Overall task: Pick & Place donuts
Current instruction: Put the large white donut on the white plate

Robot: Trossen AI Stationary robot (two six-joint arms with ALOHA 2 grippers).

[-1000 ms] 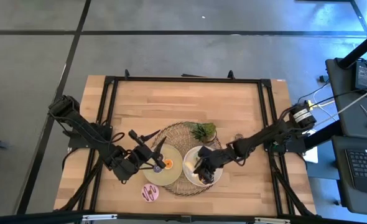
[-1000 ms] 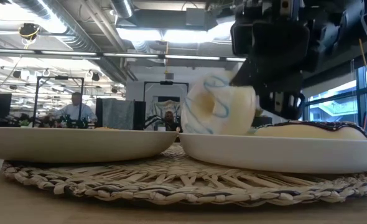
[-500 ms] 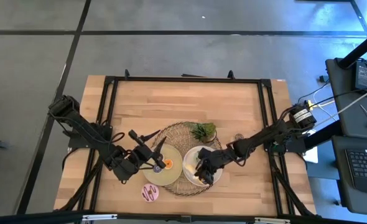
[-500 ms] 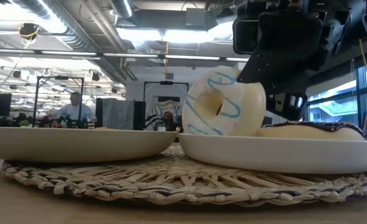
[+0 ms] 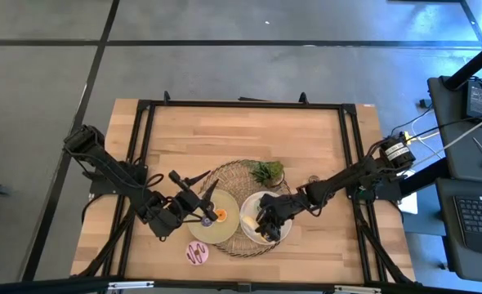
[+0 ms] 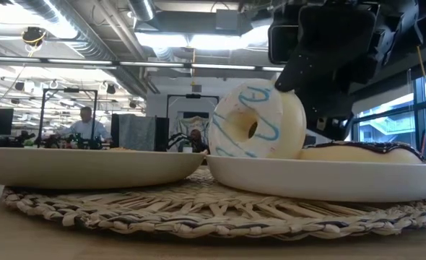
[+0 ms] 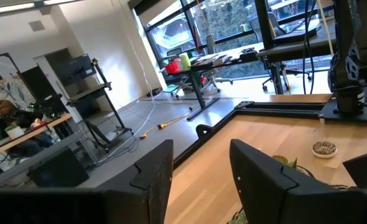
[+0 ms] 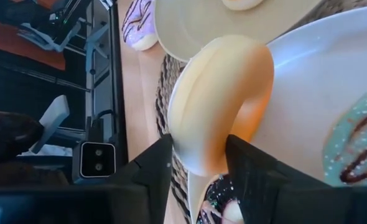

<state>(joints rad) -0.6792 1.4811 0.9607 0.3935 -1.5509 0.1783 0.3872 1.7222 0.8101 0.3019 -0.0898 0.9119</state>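
A cream donut with blue stripes stands on its edge on the white right plate. My right gripper is open above it, one finger on either side of its upper rim. Flat on the same plate lie a chocolate-iced donut and a mint donut. My left gripper is open with nothing between its fingers. It hovers over the pale left plate, beside an orange donut. A pink striped donut lies on the table near the front edge. My right gripper has its two fingers around the cream donut's upper rim, coming down on it at a slant from the table's right. I cannot tell whether the fingers touch it. The donut stands upright with its lower rim on the plate.
Both plates sit on a round woven mat. A green leafy sprig lies at the mat's far side, and a small sprinkled donut lies to the right of it. A black frame runs around the table. People sit in the room beyond.
The cream donut was tilted and leaning toward my right gripper. It now stands more upright on its edge, farther forward on the right plate. The gripper has opened its fingers and hardly moved. My left arm has kept still.
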